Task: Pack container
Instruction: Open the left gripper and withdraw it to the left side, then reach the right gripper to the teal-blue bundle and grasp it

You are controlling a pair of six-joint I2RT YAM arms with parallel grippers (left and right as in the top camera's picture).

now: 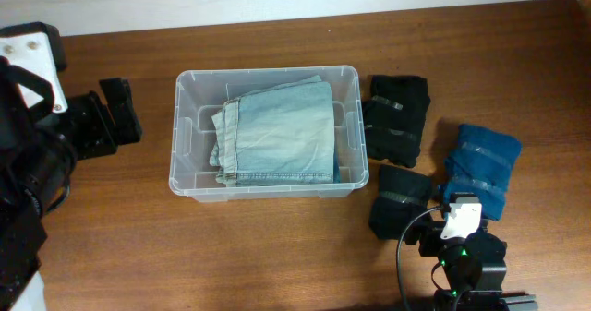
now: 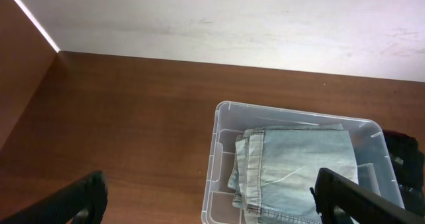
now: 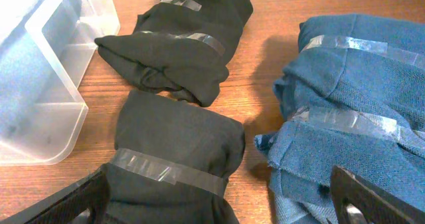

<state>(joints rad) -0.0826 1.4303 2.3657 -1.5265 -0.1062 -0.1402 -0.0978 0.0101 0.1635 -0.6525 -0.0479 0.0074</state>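
The clear plastic container point(image 1: 185, 131) sits mid-table with folded light-blue jeans point(image 1: 277, 131) inside; both show in the left wrist view, container point(image 2: 216, 157) and jeans point(image 2: 299, 171). My left gripper point(image 2: 212, 207) is open and empty, left of and above the container. My right gripper point(image 3: 219, 204) is open and empty, low over a black taped cloth bundle point(image 3: 179, 151). A second black bundle point(image 3: 192, 38) lies beyond it and a blue taped bundle point(image 3: 352, 111) lies to its right.
In the overhead view the black bundles point(image 1: 397, 117) point(image 1: 402, 209) and the blue bundle point(image 1: 482, 163) lie right of the container. The pale wall runs along the table's far edge point(image 2: 232, 58).
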